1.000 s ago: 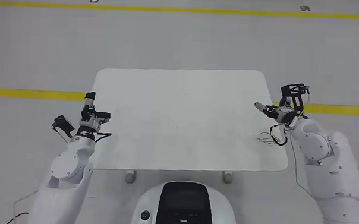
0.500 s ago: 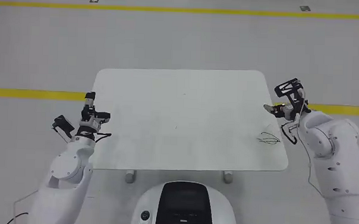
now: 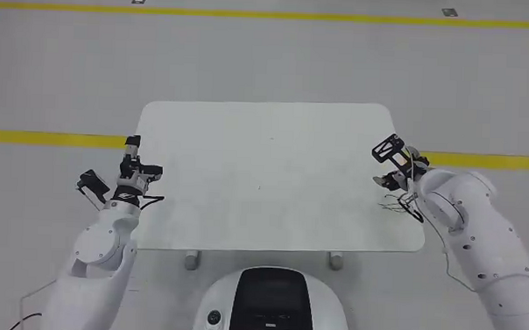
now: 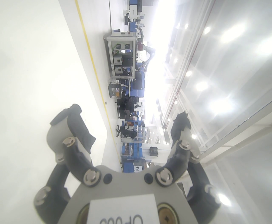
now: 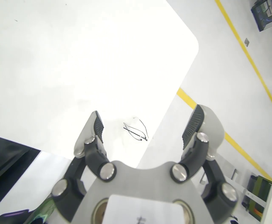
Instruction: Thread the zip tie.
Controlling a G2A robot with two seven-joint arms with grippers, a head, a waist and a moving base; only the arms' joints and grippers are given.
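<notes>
A thin black zip tie (image 3: 394, 205) lies bent into a loose loop on the white table (image 3: 264, 174), close to its right edge near the front corner. In the right wrist view the zip tie (image 5: 136, 131) rests on the table (image 5: 85, 53) between and beyond the fingers. My right gripper (image 3: 389, 165) hovers over that edge just behind the tie, open and holding nothing (image 5: 147, 112). My left gripper (image 3: 137, 165) stands off the table's left edge, open and empty (image 4: 127, 112), pointing away into the room.
The table top is bare apart from the zip tie. Grey floor surrounds it, with a yellow line (image 3: 38, 138) running behind both arms. The table's rounded far right corner (image 5: 194, 45) is near the right gripper.
My right gripper has swung from beyond the table's right edge inward over the edge, now facing down toward the zip tie. The left arm and the zip tie have not moved.
</notes>
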